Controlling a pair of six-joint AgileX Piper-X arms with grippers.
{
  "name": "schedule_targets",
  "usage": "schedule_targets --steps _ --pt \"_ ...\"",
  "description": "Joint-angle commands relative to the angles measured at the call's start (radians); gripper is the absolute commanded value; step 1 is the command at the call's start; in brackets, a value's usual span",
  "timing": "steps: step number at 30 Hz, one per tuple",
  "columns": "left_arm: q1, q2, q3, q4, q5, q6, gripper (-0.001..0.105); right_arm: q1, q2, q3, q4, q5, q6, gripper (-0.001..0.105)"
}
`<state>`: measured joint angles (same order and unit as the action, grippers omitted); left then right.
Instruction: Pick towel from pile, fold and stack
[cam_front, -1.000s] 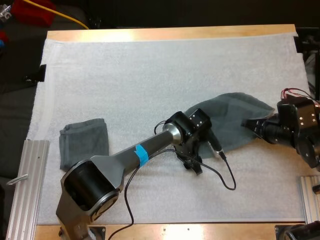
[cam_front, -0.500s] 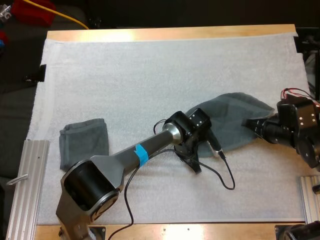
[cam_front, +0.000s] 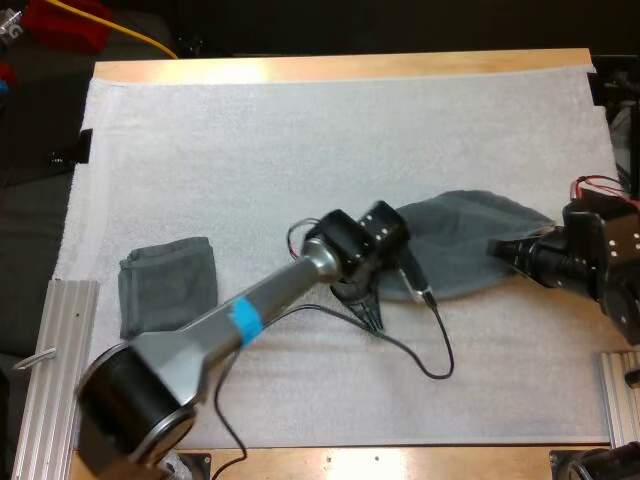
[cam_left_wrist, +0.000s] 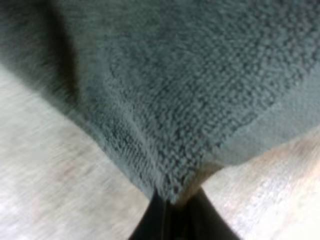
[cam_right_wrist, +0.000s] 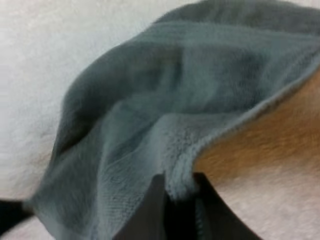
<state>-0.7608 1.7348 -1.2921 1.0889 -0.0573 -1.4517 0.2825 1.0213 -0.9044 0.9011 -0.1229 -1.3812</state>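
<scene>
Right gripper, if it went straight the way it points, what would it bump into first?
The right gripper is shut on the towel, so it would push into that first. Farther along, it seems aimed at the left arm's wrist, though height is unclear.

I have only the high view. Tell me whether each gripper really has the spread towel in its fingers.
Observer: In the left wrist view, the left gripper is shut on a corner of the spread towel. The corner comes to a point between its fingers.
Operator: Now the right one.
Observer: The right wrist view shows the right gripper pinching the towel's hemmed edge from both sides.
Operator: Report how the cloth lies at that grip.
Observer: It is bunched there rather than flat, with folds running away from the fingers.
</scene>
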Motion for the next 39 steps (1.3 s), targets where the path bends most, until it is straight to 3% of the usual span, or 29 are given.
schedule_targets --steps 1,7,10,15,27,39 --pt "0.007 -0.036 -0.006 0.025 -0.035 0.006 0.000 0.002 -0.009 -0.016 -0.003 -0.029 -0.014 0.000" --pt "0.016 -0.173 -0.006 0.071 -0.112 0.021 0.000 0.074 -0.009 -0.074 0.002 -0.049 -0.014 0.000" --pt "0.016 -0.249 -0.006 0.089 -0.121 0.014 0.000 0.131 -0.009 -0.122 0.023 0.003 -0.017 0.000" --pt "0.016 -0.355 -0.006 0.140 -0.203 0.013 0.000 0.217 -0.009 -0.189 0.103 0.068 -0.040 0.000" --pt "0.004 -0.521 -0.020 0.344 -0.225 -0.040 0.000 0.409 -0.016 -0.259 0.246 0.069 0.002 0.000" --pt "-0.173 -0.575 -0.037 0.469 -0.317 -0.153 0.000 0.615 -0.039 -0.291 0.316 0.067 0.123 0.000"
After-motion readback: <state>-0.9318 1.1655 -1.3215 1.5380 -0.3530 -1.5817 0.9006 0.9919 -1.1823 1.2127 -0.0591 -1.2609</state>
